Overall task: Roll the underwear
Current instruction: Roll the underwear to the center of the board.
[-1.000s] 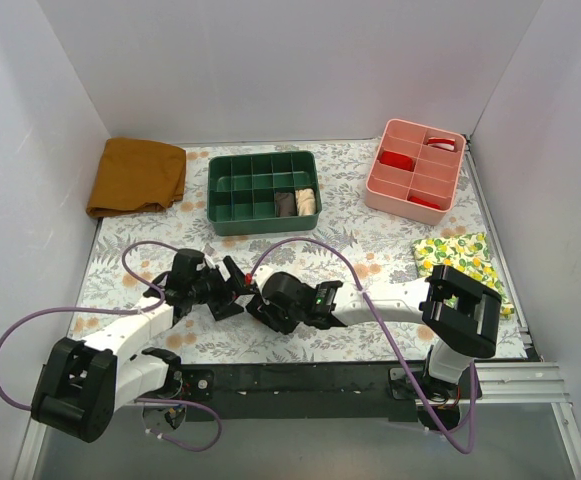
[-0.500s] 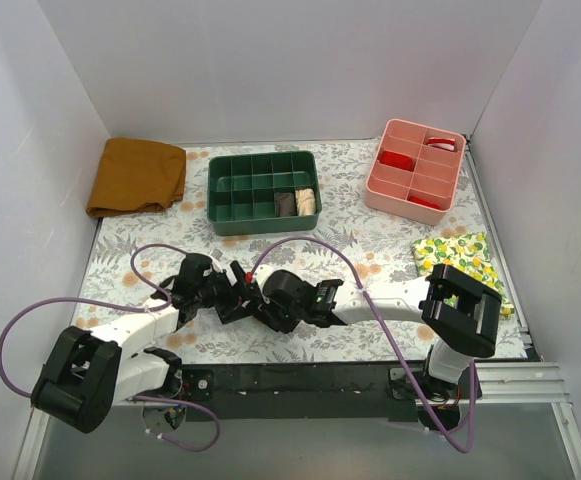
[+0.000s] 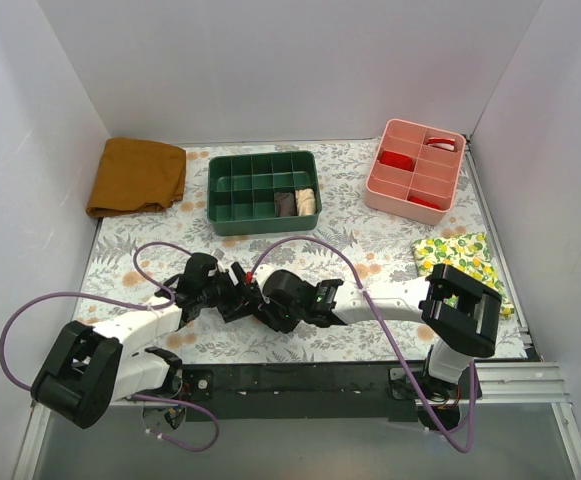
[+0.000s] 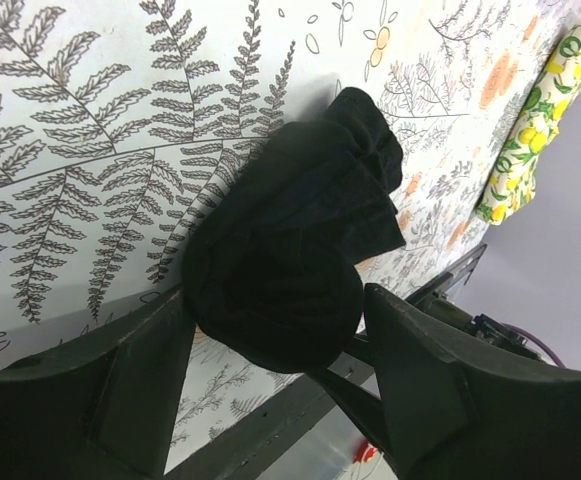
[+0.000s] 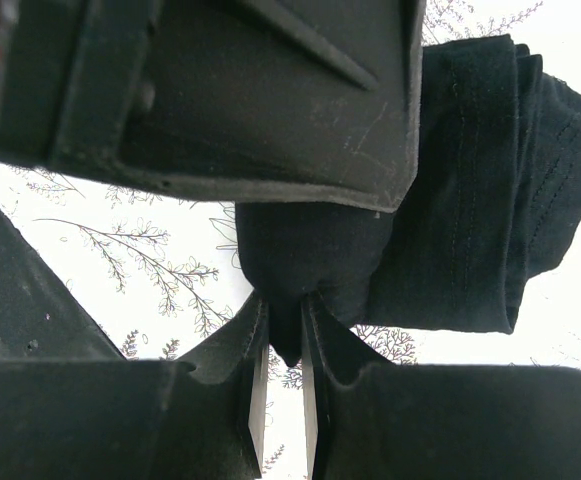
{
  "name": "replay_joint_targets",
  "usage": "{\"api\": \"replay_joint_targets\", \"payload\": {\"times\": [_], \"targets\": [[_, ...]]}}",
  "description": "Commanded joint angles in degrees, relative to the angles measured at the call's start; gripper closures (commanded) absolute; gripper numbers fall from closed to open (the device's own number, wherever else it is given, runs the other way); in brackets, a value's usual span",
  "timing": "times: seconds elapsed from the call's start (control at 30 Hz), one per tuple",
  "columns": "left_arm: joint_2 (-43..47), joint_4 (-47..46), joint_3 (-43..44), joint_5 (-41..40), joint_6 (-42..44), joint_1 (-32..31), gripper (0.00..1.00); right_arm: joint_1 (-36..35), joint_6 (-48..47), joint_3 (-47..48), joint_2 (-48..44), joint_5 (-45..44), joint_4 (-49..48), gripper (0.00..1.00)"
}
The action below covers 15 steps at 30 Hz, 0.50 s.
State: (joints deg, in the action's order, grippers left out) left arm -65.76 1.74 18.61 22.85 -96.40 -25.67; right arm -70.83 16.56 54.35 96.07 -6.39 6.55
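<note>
The underwear (image 4: 290,240) is a black fabric bundle, rolled into a thick wad on the fern-print table cover; no grey label shows. In the top view it is mostly hidden between the two grippers, near the front middle of the table. My left gripper (image 4: 275,330) is open, its two fingers standing either side of the bundle's rounded end. My right gripper (image 5: 282,330) is shut on a pinch of the underwear (image 5: 460,190), with the left gripper's finger (image 5: 220,90) right above it. The grippers meet in the top view, left (image 3: 232,297) and right (image 3: 262,306).
A green divided tray (image 3: 263,191) stands at the back middle with rolled items in two cells. A pink tray (image 3: 416,169) is at the back right. The mustard-brown cloth (image 3: 136,176) lies at the back left, the lemon-print cloth (image 3: 458,258) at the right.
My left gripper has moved right, closing in on the bundle until its fingers straddle it. My right gripper has stayed in place, pinching the fabric.
</note>
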Motion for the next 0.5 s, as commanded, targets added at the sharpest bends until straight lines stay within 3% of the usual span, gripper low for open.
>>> {"api": "replay_joint_targets", "payload": {"times": [0.0, 0.27, 0.3, 0.33, 0.47], "targets": [[-1.65, 5.55, 0.28, -7.02, 1.74, -1.31, 0.36, 0.69, -0.30, -1.61, 2.81, -0.64, 5.67, 0.92], [-3.24, 7.75, 1.34, -10.63, 1.13, -3.51, 0.49, 0.69, -0.21, -1.88, 2.54, -0.20, 5.58, 0.91], [-3.32, 8.10, 1.51, -10.98, 1.04, -3.60, 0.52, 0.69, -0.12, -1.88, 2.54, -0.20, 5.58, 0.91], [-3.50, 8.80, 1.78, -11.25, 1.13, -3.60, 0.61, 0.69, -0.03, -1.96, 2.54, -0.11, 5.50, 0.91], [-4.55, 10.13, 3.01, -12.30, 1.57, -3.86, 0.65, 0.69, 0.23, -2.14, 2.19, -0.02, 5.32, 0.92]]}}
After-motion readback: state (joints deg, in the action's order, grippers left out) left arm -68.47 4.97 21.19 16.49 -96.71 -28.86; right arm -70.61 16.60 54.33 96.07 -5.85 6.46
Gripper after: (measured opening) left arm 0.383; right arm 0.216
